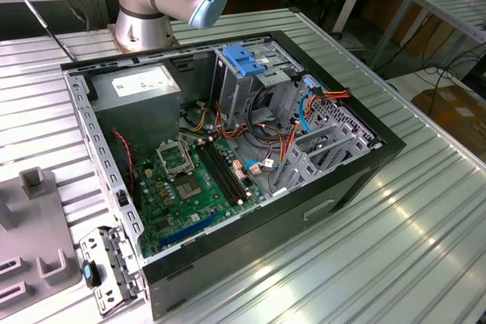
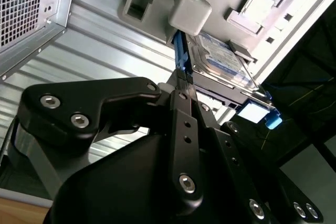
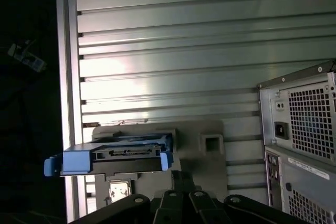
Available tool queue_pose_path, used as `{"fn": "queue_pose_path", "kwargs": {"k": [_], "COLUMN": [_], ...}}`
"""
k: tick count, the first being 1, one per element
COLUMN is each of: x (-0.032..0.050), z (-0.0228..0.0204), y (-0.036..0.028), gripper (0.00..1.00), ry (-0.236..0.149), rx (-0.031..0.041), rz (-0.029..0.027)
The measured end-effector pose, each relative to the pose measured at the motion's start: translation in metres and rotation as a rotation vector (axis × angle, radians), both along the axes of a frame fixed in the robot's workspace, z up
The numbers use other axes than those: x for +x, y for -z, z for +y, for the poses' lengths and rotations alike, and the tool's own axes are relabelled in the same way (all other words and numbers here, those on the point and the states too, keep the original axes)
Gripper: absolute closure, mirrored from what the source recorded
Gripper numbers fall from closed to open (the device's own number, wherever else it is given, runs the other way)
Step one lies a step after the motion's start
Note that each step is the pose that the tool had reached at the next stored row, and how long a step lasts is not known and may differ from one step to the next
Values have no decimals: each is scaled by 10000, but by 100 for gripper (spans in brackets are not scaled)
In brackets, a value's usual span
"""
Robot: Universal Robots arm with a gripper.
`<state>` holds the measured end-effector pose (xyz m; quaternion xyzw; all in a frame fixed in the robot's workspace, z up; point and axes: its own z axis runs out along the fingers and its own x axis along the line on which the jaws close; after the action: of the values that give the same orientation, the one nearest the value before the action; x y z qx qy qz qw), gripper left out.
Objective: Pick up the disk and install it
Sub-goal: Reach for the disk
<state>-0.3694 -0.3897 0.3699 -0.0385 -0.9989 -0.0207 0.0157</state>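
The disk (image 3: 113,153) is standing upright in the grey fixture (image 3: 202,129), which is sitting just beside the computer case (image 3: 302,124) — off its rear panel. The gripper (image 2: 181,78) is hovering close to the disk's blue rail, jaws pressed together — pinching nothing.

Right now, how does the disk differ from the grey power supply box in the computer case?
The disk is flat with blue side rails; the power supply box is boxy, grey, with a white sticker. The disk stands upright in a grey fixture outside the case; the box sits inside the open case. Both have metal housings.
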Motion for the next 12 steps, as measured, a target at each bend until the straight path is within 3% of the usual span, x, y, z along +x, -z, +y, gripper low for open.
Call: {"fn": "queue_pose_path", "kwargs": {"k": [4,7,12], "x": [-158,-362,-595], "z": [14,36,64], "y": [7,18,34], "gripper": [89,89,89], "ry": [-1,-2,-1], "rx": [1,1,0], "rz": [-2,-1,-2]}}
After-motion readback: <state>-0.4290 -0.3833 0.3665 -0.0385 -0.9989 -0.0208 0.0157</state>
